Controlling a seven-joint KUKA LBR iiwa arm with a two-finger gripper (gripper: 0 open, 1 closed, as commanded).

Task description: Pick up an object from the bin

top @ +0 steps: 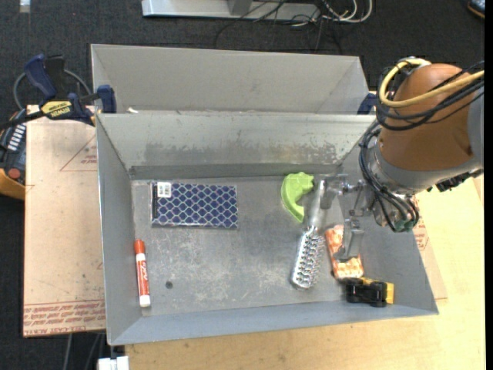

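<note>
End effector [337, 220]: spread, we judge, low on the right of the bin [231, 141].
Under it: grey hairbrush [307, 259], its handle partly hidden by one finger; orange-and-white packet [344, 266], its top covered by the other.
Contact: we cannot tell.
Beside: green plastic piece [296, 193], shape unclear.

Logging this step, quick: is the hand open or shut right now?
The hand is open, holding nothing, above the grey brush.
</note>
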